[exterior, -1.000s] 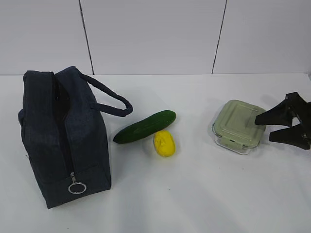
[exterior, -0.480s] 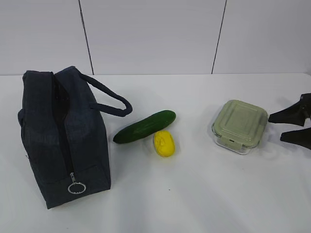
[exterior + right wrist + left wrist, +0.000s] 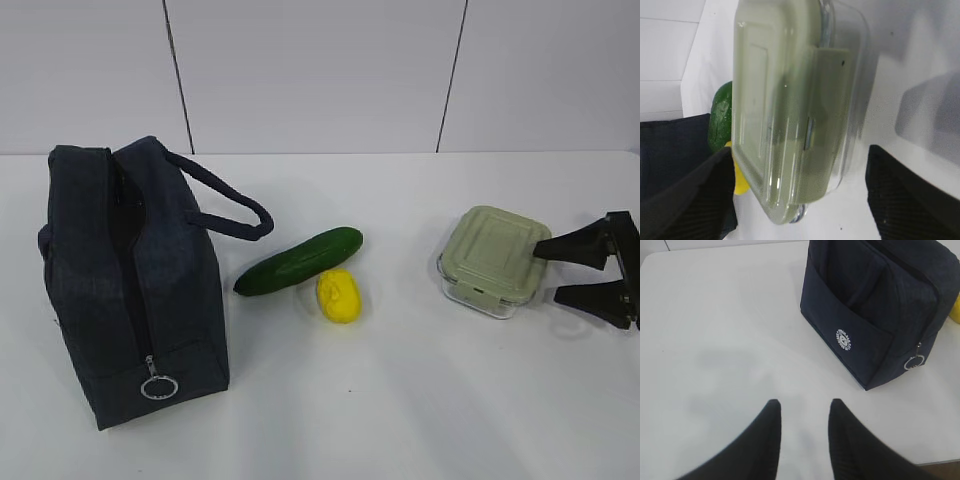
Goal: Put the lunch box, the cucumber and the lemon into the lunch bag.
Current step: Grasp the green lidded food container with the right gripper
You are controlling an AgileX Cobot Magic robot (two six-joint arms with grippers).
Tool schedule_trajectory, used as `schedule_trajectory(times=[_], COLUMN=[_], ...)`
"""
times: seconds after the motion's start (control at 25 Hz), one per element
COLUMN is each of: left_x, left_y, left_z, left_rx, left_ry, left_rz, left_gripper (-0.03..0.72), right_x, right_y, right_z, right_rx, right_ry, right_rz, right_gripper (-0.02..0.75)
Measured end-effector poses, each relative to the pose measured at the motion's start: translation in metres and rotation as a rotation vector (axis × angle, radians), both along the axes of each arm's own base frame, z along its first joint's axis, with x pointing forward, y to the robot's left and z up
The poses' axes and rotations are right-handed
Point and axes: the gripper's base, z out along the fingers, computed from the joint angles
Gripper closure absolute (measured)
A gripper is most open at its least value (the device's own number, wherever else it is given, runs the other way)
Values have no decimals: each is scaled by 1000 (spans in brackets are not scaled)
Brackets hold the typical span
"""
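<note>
Right fingers (image 3: pixel 575 270) returned toward lunch box (image 3: pixel 493 258); cucumber (image 3: pixel 299 261) lies diagonally.

From the lemon (image 3: pixel 339 295): cucumber (image 3: pixel 299 261) touching at eleven o'clock, lunch bag (image 3: pixel 130 290) at nine, lunch box (image 3: pixel 494 260) near three, seemingly apart from gripper

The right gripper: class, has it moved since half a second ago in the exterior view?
Yes. The right gripper has shifted left, toward the lunch box, which has stayed put; its upper fingertip now reaches the lid's right edge.

bare table (image 3: pixel 400 400) lies open between the lemon (image 3: pixel 339 295) and lunch box (image 3: pixel 494 260); cucumber (image 3: pixel 298 261) crowds the lemon's far side.
</note>
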Motion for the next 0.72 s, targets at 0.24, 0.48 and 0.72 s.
schedule_trajectory(times=[0.24,0.48,0.72], left_x=[0,0,0], left_y=[0,0,0], left_z=[0,0,0], left_rx=[0,0,0], left_ry=[0,0,0], left_rz=[0,0,0], left_gripper=[453,452,452], right_x=[4,10,13], right_y=[-2,-5,-4], right_z=[2,6,6], right_rx=[-9,-25,-60], right_ry=[-52,-82,-79], right_rz=[-27,-23,-15], right_gripper=[122,123,125])
